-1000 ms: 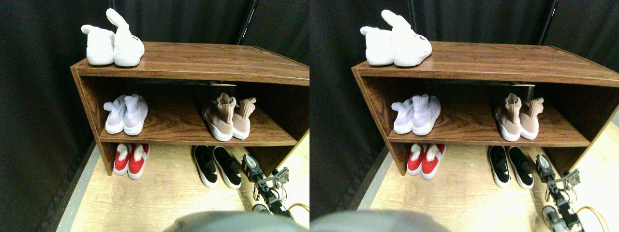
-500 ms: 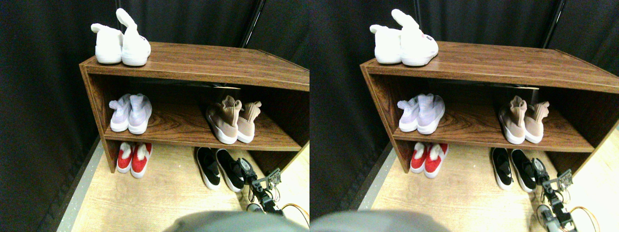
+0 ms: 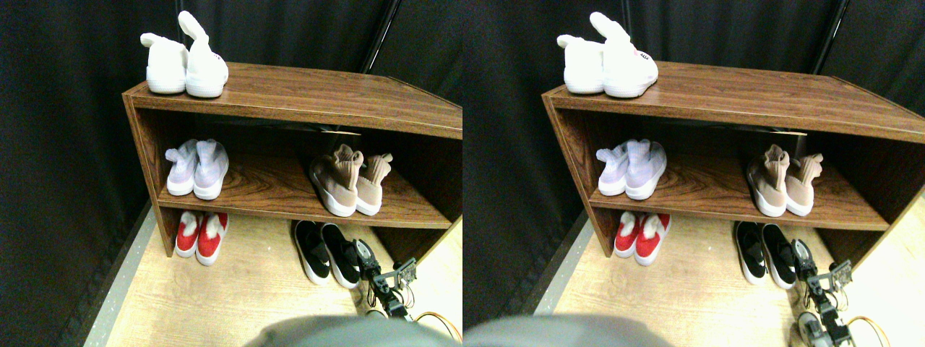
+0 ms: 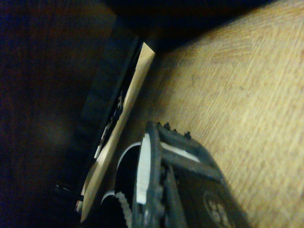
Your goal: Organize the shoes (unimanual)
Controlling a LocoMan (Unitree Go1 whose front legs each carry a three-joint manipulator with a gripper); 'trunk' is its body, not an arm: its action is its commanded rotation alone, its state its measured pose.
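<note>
Stereo pair view. Wooden shelf unit [image 3: 303, 90], dark walnut grain, fills the upper and middle frame. It stands on a pale wood-look floor [image 3: 238, 296] before a black curtain [image 3: 65, 144]; a grey strip edges the floor at lower left.
- Top board, upper left: white bunny-ear slippers [image 3: 186, 66], side by side.
- Middle shelf, left: lavender sneakers [image 3: 196, 168], paired.
- Middle shelf, right of centre: tan sneakers [image 3: 348, 182], white soles, sock collars upright, the two touching.
- Floor under the shelf, left: red slippers [image 3: 200, 235], paired.
- Floor under the shelf, right of centre: black slip-ons [image 3: 327, 251], white soles, toes toward the camera, side by side.
- Lower right: right hand [image 3: 363, 254] on its arm, low over the floor, just beside the right black slip-on; contact cannot be told. Whether released or clenched cannot be told.

Wrist view. Dim and blurred. Dark jaw frame in the lower part. Pale floor [image 4: 247, 80] on one side, dark wooden panel [image 4: 52, 85] on the other, a light board edge [image 4: 128, 114] between them. A white curved rim shows beside the jaw; too blurred to identify.
</note>
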